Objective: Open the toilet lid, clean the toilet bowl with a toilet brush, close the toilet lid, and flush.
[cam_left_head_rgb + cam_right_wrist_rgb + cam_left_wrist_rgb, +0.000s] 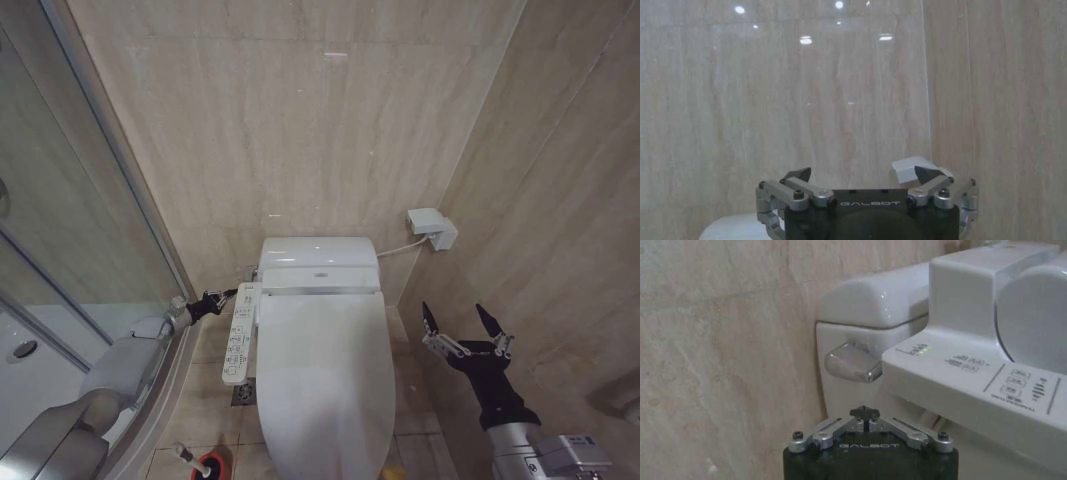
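The toilet lid [325, 380] lies shut over the seat, so the toilet bowl is hidden beneath it. The white button panel [240, 335] runs along the seat's left side. My left gripper [230, 295] is shut and empty beside the tank's left flank. In the left wrist view its closed fingertips [865, 414] point at the chrome flush lever [852, 365], a short gap away. My right gripper [455, 312] hangs open and empty to the right of the toilet, facing the wall [862, 173]. The toilet brush [186, 455] stands in its red holder [211, 466] on the floor at the front left.
The tank [318, 262] stands against the beige tiled back wall. A white wall box [432, 228] with a hose sits right of the tank. A glass shower enclosure [60, 250] lines the left side, and the tiled right wall is close to the right arm.
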